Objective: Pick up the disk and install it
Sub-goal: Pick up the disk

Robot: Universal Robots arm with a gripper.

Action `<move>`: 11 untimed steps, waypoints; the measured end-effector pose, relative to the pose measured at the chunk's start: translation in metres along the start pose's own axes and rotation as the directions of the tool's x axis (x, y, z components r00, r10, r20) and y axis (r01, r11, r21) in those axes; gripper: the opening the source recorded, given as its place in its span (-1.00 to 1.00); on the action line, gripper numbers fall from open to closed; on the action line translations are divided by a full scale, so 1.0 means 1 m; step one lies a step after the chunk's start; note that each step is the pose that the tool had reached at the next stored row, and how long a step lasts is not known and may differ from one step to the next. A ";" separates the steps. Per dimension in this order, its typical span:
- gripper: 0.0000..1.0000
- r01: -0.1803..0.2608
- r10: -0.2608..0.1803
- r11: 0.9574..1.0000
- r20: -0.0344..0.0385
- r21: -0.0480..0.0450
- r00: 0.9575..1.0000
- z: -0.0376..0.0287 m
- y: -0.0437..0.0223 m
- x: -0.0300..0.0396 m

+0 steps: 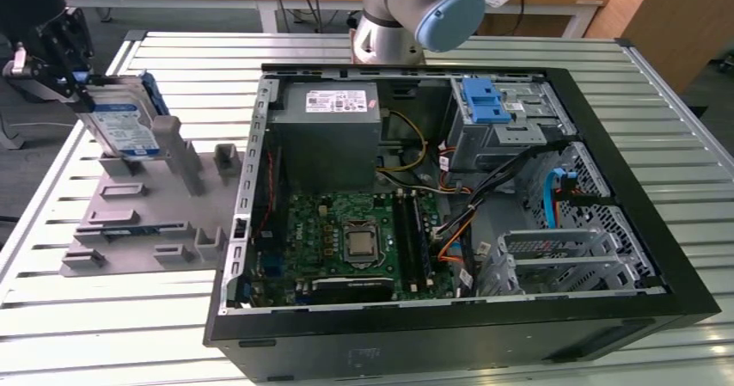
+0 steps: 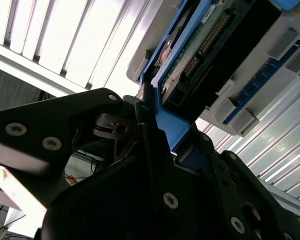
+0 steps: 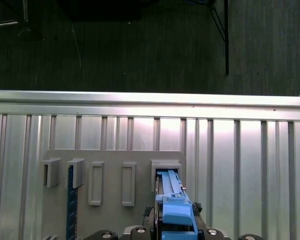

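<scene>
- You are looking at a desk (image 1: 81,317) of pale metal slats with dark gaps running between them; the first wrist view is showing its edge rail.
- A grey holder plate (image 1: 143,227) with raised slots and posts is lying flat on the slats, toward the exterior view's left.
- An open black computer case (image 1: 459,339) is lying on its side just beside that plate, covering much of the desk.
- The arm's base (image 1: 384,42) is standing at the far edge, behind the case.

Overhead light spreading even in exterior view, table (image 1: 686,173) slats glaring. In second wrist view slats blowing out white, gripper (image 2: 170,132) and disk (image 2: 210,50) going dark vs bg.
</scene>
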State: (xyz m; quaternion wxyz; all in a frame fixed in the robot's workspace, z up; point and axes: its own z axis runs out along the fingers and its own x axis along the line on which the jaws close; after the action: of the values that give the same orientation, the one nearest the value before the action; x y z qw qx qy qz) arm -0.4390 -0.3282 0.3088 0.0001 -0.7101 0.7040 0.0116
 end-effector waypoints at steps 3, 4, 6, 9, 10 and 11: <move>-0.27 0.000 0.000 1.000 0.000 0.000 1.000 -0.0006 0.0000 0.0000; -0.27 0.000 0.000 1.000 0.000 0.000 1.000 -0.0009 0.0001 0.0000; -0.27 0.000 0.000 1.000 0.000 0.000 1.000 -0.0012 0.0000 0.0000; -0.27 0.000 0.000 1.000 0.000 0.000 1.000 -0.0068 0.0001 -0.0001; -0.27 0.000 0.000 1.000 0.000 0.000 1.000 -0.0076 0.0001 -0.0001; -0.27 0.000 0.000 1.000 0.000 0.000 1.000 -0.0077 0.0001 -0.0001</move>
State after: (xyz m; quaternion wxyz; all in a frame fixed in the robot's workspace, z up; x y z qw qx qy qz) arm -0.4390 -0.3282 0.3166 0.0001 -0.7101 0.7040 0.0117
